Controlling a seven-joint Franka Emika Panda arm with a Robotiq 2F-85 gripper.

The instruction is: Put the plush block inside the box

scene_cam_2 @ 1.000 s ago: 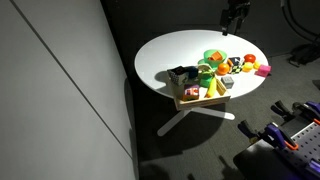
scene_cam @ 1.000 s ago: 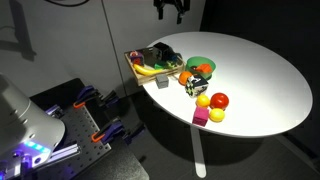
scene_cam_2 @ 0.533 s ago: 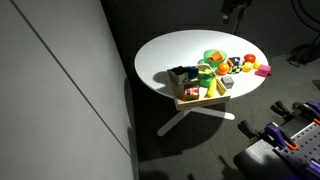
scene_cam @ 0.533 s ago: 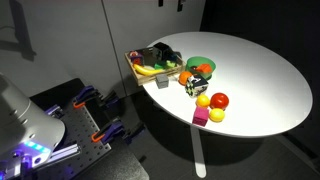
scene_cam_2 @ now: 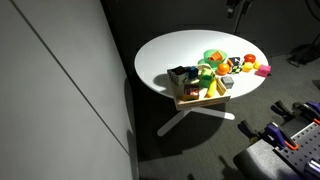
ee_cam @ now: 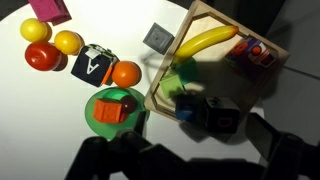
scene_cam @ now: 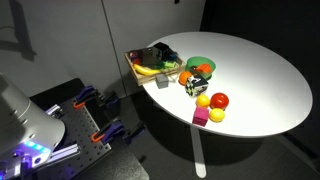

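The tan box point(ee_cam: 168, 62) stands at the table's edge in both exterior views point(scene_cam: 140, 68) point(scene_cam_2: 190, 102). It is crowded with toys. The plush block point(ee_cam: 184, 72) lies inside it against the wall nearest the green bowl, green face up. It also shows in both exterior views point(scene_cam: 172, 66) point(scene_cam_2: 205, 80). My gripper point(ee_cam: 195, 162) shows in the wrist view, as two dark fingers spread wide at the bottom edge. It is open, empty and high above the table. It is almost out of the first exterior view.
The box also holds a banana point(ee_cam: 205, 40), a blue cube point(ee_cam: 188, 108) and a dark cube point(ee_cam: 222, 118). Beside it are a green bowl point(ee_cam: 95, 125), an orange ball point(ee_cam: 126, 73), a grey cube point(ee_cam: 157, 38), a dark lettered cube point(ee_cam: 93, 66), more balls and a magenta cube point(ee_cam: 50, 8).
The gripper has risen almost out of the top of the first exterior view. Nothing on the table has moved.
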